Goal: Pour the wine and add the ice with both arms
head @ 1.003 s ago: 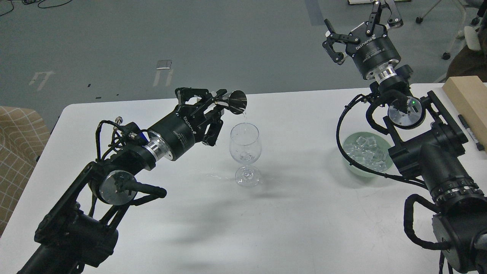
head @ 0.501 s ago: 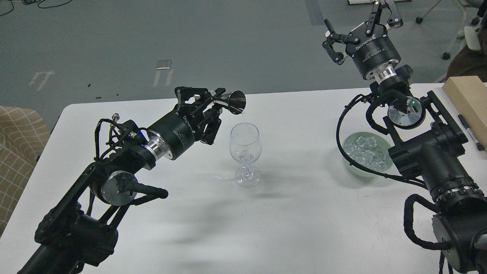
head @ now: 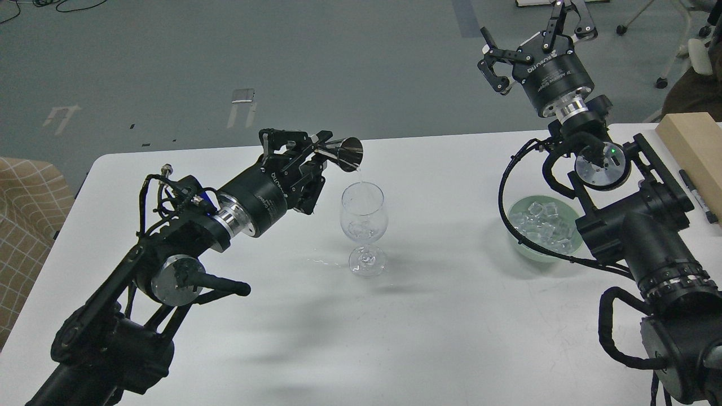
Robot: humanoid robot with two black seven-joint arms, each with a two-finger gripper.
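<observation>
A clear wine glass (head: 362,225) stands upright at the middle of the white table (head: 428,316), with a little clear liquid in its bowl. My left gripper (head: 316,155) is shut on a small metal jigger cup (head: 345,153), tipped over the glass's rim; a thin clear stream falls from it into the glass. The ice (head: 544,225), several small clear cubes, lies in a pale green bowl (head: 522,248) to the right, partly hidden by my right arm. My right gripper (head: 533,31) is open and empty, raised high behind the table's far edge.
A light wooden block (head: 691,144) and a black marker (head: 698,196) lie at the table's right edge. Small wet spots (head: 318,261) lie left of the glass foot. A checked cushion (head: 22,225) sits off the table's left side.
My left gripper has drawn slightly left with the jigger, tipping it further. The right arm has barely moved.
</observation>
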